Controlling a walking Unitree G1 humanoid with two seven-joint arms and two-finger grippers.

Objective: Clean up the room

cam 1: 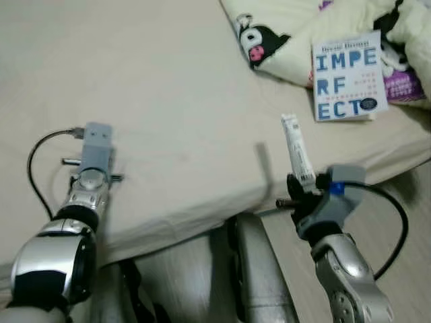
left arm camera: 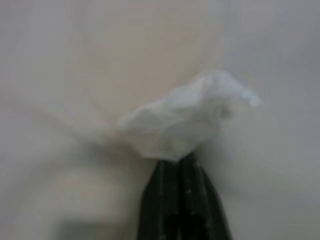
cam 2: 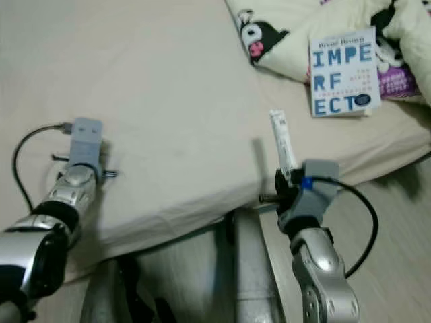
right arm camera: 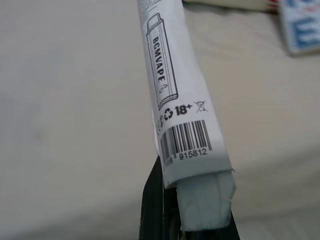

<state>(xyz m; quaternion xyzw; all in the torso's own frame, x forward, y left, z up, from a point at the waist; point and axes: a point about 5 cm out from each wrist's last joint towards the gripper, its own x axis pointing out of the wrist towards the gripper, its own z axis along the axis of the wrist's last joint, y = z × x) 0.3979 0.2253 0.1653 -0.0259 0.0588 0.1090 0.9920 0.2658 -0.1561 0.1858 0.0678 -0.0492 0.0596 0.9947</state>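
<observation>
I had both grippers loaded over the bed: the left gripper pinched a tissue, the right gripper clamped a wrapper upright near the book. Collection looked done; next, I judged, was finding a bin.

Beige bed sheet all over. Right gripper has black fingers around a white wrapper with black barcode print; beyond it, a white book with blue letters. Left gripper's tissue is white.
</observation>
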